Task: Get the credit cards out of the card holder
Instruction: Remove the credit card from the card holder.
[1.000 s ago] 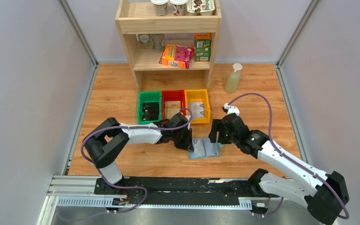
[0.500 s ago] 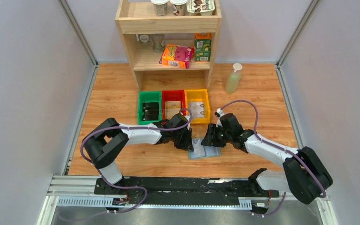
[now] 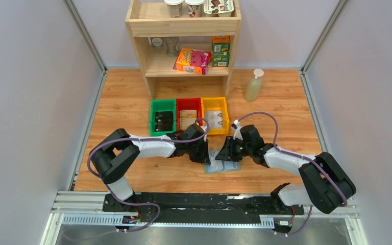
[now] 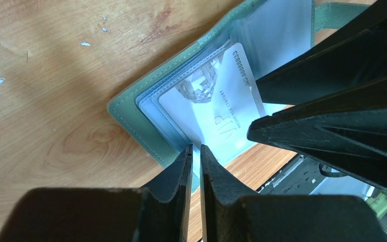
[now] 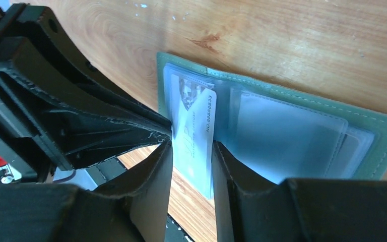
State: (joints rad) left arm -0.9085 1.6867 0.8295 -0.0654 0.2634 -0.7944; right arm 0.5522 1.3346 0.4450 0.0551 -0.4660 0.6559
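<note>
A wooden table (image 3: 127,107) is seen from above, with a wooden shelf (image 3: 184,28) set at its 12 o'clock edge. Both arms are reached toward the middle of the table, where they meet. A green bin (image 3: 152,117), a red bin (image 3: 189,101) and a yellow bin (image 3: 226,115) are lined up in a row just in front of the shelf. A pale green bottle (image 3: 253,87) is stood at about 2 o'clock from them.

The card holder (image 3: 229,165) is laid open and flat on the table at 6 o'clock from the yellow bin, between the two grippers. The left gripper (image 4: 195,156) is placed at the holder's 9 o'clock side. Its fingers are pressed almost together on the holder's green edge, and a thin strip of the holder is seen in the slit.

The right gripper (image 5: 192,145) is placed at the 12 o'clock side. Its fingers are set narrowly apart on either side of a pale card (image 5: 197,136). The card is tilted partly out of its clear pocket and stays within the holder's edge. The card is not clamped yet.
</note>
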